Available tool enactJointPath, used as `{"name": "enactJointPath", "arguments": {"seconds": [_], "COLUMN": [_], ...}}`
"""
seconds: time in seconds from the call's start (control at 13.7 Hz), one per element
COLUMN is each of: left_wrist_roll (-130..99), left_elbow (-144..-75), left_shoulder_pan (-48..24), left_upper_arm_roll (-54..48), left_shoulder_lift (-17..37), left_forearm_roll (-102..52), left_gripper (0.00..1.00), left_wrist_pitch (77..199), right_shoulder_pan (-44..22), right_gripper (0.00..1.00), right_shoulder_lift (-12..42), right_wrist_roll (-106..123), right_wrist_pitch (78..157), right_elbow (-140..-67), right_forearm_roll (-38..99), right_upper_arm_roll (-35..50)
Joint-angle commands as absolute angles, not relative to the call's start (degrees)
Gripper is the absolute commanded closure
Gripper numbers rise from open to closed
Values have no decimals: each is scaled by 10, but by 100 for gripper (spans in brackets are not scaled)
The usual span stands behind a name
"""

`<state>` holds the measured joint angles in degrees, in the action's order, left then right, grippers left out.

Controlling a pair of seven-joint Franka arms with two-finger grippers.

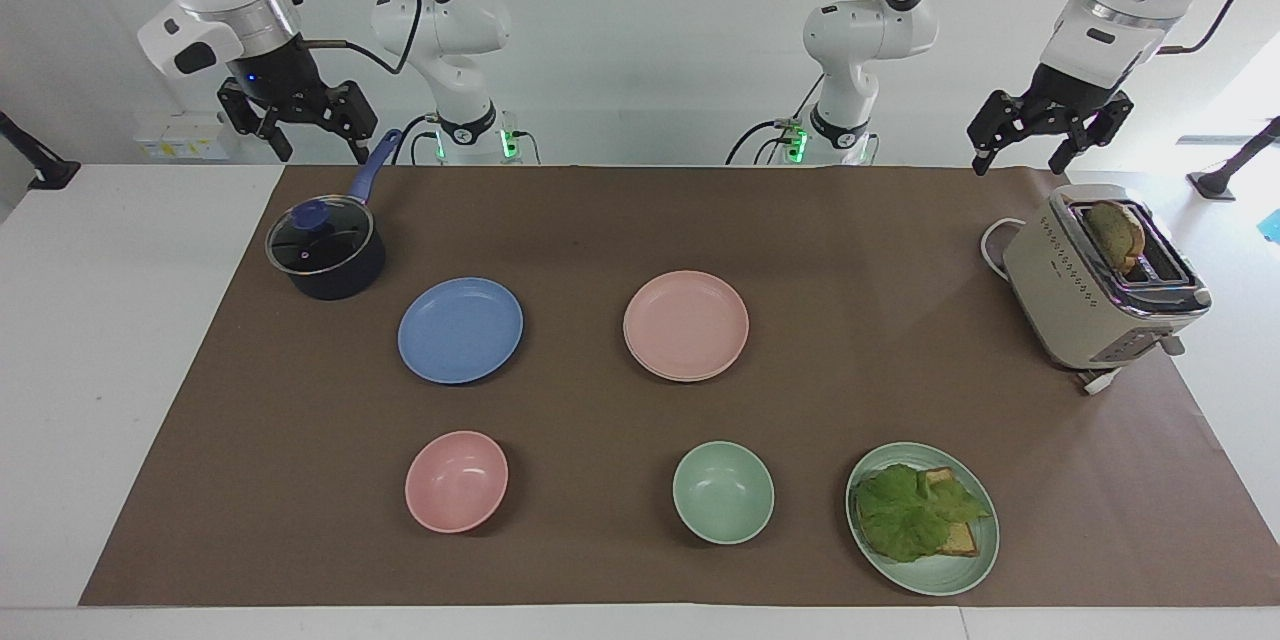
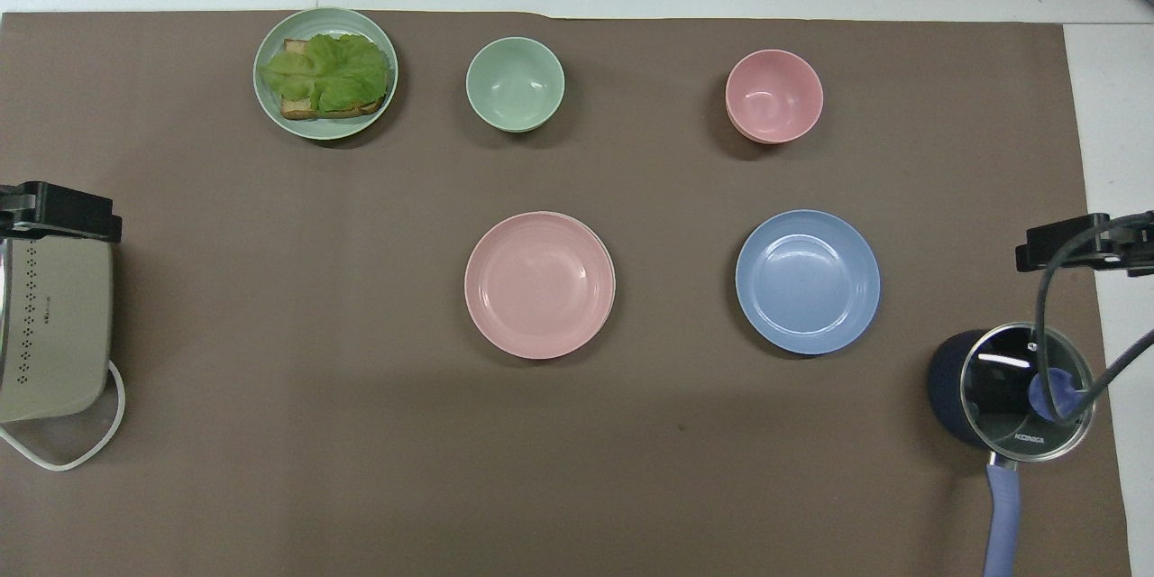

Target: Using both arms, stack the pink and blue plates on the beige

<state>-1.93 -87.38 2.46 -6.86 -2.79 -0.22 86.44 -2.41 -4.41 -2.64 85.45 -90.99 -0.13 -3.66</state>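
While both arms hang idle over the robots' edge of the brown mat [image 1: 850,250], nothing is held. The right gripper [image 1: 322,152] hovers above the saucepan [image 1: 330,270] at that edge's corner, fingers apart. The lid [image 2: 1023,392] reads "KONKA", the only legible writing.

Next comes the blue plate [image 1: 460,330], alone on the mat just beside the pan. At mid-mat the pink plate [image 1: 686,323] appears to rest on the beige plate [image 1: 690,378], of which only a pale rim shows.

The toaster [image 1: 1085,305] sits at the left arm's edge, with the left gripper [image 1: 1018,160] above it, fingers likewise spread.

I judge that the blue plate's low rim, flat on the mat, could skid away from closing fingers. A descending right arm might clip the pan handle. An off-centre release could shift the stack.
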Motion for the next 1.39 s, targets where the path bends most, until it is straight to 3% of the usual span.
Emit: {"name": "enactJointPath", "arguments": {"seconds": [0.0, 0.73, 1.02, 1.31], "left_wrist_roll": [-17, -18, -18, -17], "left_elbow": [-878, -878, -878, -878], "left_shoulder_pan": [22, 22, 22, 22], "left_upper_arm_roll": [-67, -67, -67, -67], "left_shoulder_lift": [-32, -32, -32, -32], "left_forearm_roll": [5, 5, 5, 5], "left_gripper": [0, 0, 0, 0], "left_wrist_pitch": [859, 859, 859, 859], "right_shoulder_pan": [-21, -10, -9, -4], "right_gripper": [0, 0, 0, 0], "right_shoulder_lift": [-45, -47, -51, 9], "right_wrist_roll": [-17, -13, 22, 84], "right_wrist_pitch": [854, 866, 987, 1134], "right_elbow": [-906, -917, -1028, -1138], "right_forearm_roll": [4, -2, 2, 4], "right_upper_arm_roll": [-36, -39, -38, -38]}}
